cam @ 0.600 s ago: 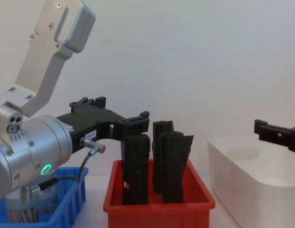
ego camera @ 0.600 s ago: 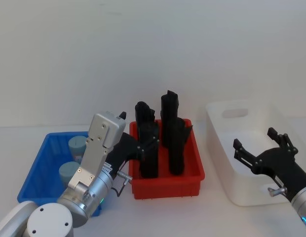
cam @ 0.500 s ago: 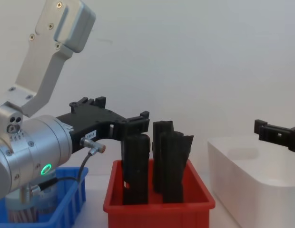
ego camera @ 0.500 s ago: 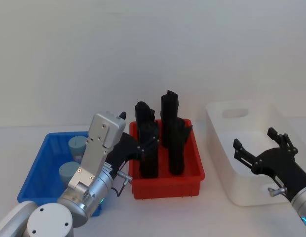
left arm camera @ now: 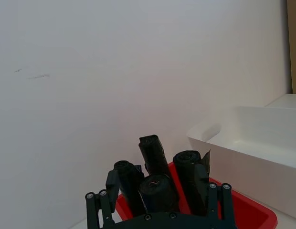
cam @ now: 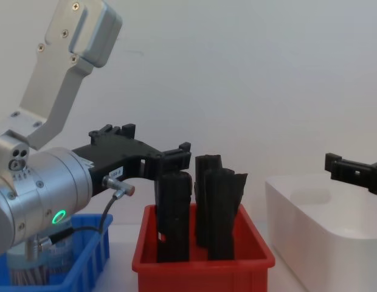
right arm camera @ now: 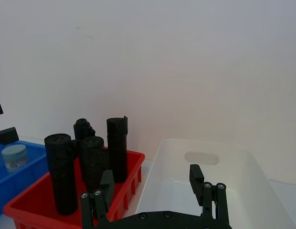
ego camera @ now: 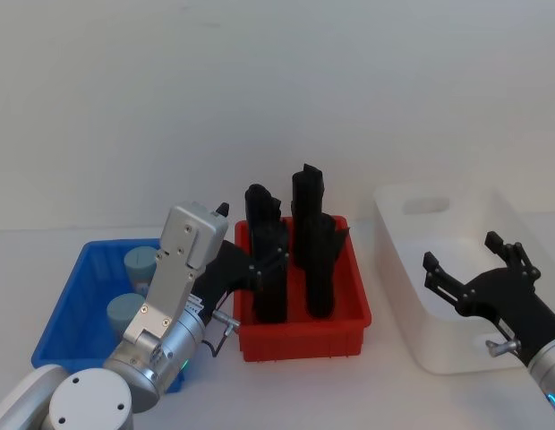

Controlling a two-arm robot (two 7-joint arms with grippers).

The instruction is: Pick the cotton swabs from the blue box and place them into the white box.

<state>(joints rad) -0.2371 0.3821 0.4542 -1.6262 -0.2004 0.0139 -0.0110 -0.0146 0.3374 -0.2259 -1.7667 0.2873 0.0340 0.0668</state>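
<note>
The blue box (ego camera: 55, 309) sits at the left of the table with two cotton swabs tubs in it, one farther back (ego camera: 140, 262) and one nearer (ego camera: 125, 311). My left gripper (ego camera: 253, 235) hovers open to the right of the blue box, level with the red bin's near left corner, holding nothing. The left wrist view shows its fingers spread wide (left arm camera: 157, 192). The white box (ego camera: 448, 354) stands at the right. Above its near part hangs my right gripper (ego camera: 461, 251), open and empty. One tub (right arm camera: 14, 156) shows far off in the right wrist view.
A red bin (ego camera: 300, 336) with tall black rolls (ego camera: 309, 233) standing upright sits between the blue box and the white box. A plain white wall lies behind the table.
</note>
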